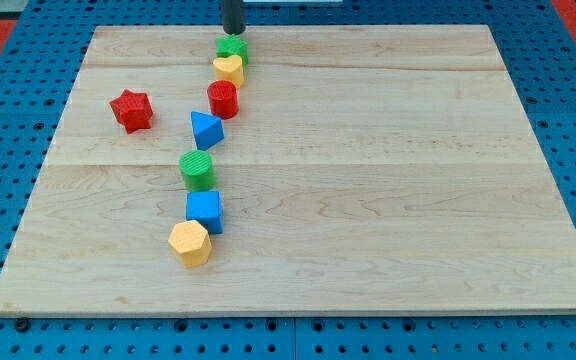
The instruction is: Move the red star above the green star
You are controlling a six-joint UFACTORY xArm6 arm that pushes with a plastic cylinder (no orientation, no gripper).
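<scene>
The red star [131,110] lies on the wooden board [388,180] at the view's upper left. The green star [233,48] sits near the board's top edge, right of the red star and higher in the view. My tip [233,33] is at the top edge, just above the green star, touching it or very close. A yellow heart [229,69] lies directly below the green star, and a red cylinder [223,99] below that.
A blue triangle [206,130], a green cylinder [197,171], a blue cube [205,211] and a yellow hexagon [190,242] run in a line down the board's left-centre. Blue perforated table surrounds the board.
</scene>
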